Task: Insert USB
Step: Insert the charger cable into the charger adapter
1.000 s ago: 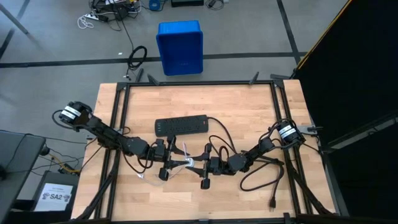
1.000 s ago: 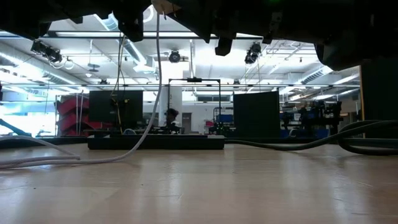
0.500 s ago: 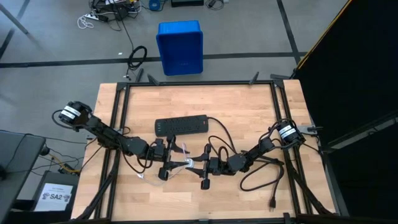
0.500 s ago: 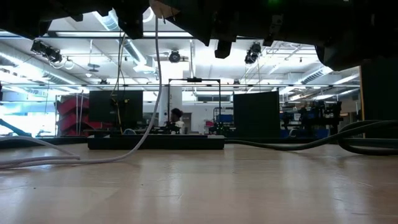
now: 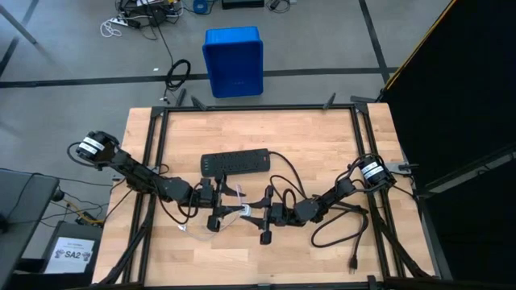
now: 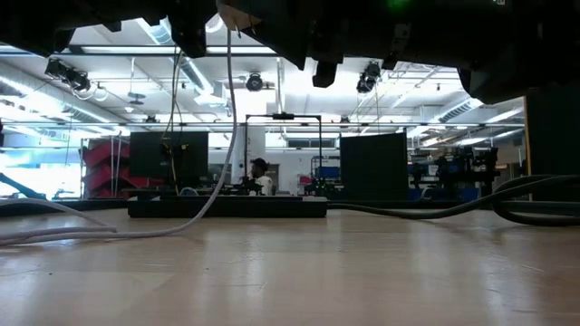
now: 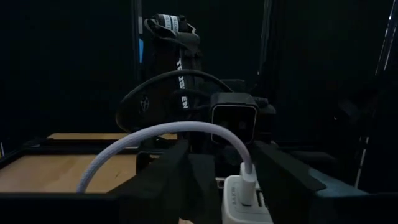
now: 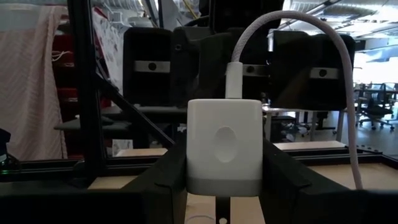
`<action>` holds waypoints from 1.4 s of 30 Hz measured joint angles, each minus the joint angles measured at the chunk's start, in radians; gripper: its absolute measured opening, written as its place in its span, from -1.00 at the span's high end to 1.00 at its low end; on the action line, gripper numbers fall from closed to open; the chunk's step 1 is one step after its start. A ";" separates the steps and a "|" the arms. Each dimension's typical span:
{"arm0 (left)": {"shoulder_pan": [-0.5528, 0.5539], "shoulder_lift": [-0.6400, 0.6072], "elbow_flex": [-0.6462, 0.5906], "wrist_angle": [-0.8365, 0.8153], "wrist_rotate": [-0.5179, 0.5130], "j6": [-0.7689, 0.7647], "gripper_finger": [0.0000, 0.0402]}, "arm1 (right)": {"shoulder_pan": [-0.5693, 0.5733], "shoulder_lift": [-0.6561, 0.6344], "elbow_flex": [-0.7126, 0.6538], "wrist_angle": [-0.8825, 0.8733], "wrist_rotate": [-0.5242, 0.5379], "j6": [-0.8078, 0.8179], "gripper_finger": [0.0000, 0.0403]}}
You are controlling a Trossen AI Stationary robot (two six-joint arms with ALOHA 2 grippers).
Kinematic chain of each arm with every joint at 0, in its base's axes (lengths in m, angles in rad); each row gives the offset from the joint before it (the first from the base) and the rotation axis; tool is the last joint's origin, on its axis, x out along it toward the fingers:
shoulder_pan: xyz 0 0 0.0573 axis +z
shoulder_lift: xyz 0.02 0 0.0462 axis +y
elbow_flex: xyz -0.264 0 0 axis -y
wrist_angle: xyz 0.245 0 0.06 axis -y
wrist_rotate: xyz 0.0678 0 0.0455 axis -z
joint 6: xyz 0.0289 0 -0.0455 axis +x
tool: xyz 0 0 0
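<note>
A small white cube adapter (image 8: 224, 146) sits between the fingers of my right gripper (image 5: 260, 216), which is shut on it above the table's near middle. The USB (image 8: 292, 37) is a thin whitish cable; its plug (image 8: 236, 79) stands in one face of the adapter. From there it arcs away, hangs down (image 6: 232, 109) and lies on the table by its far length (image 6: 54, 237). My left gripper (image 5: 216, 211) faces the right one, open, with a finger (image 8: 149, 65) on either side of the plug and touching nothing. The left wrist view shows the plug (image 7: 247, 171) and adapter (image 7: 245, 202) too. My right gripper pinches the white cube adapter by two opposite sides (image 8: 194, 155) between its two fingers. The fingers (image 8: 165, 180) come level from the table's right. The adapter is lifted clear of the table, with the USB plug standing out of one of its free faces.
A black power strip (image 5: 235, 163) lies toward the far middle of the table, also in the low view (image 6: 227, 206). Its thick black cord (image 5: 339, 229) loops at the right near the right arm. A blue bin (image 5: 234, 60) stands on the floor beyond the table.
</note>
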 joint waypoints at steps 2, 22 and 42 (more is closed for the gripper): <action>0.000 0.000 0.001 -0.007 0.002 0.002 0.37 | -0.001 0.000 0.000 0.000 0.001 0.001 0.45; 0.000 -0.004 0.005 -0.042 0.017 0.002 1.00 | -0.001 0.006 -0.003 0.074 0.005 -0.025 0.45; 0.004 0.000 0.003 -0.081 0.044 0.000 1.00 | -0.051 0.006 -0.003 0.103 -0.064 0.118 0.45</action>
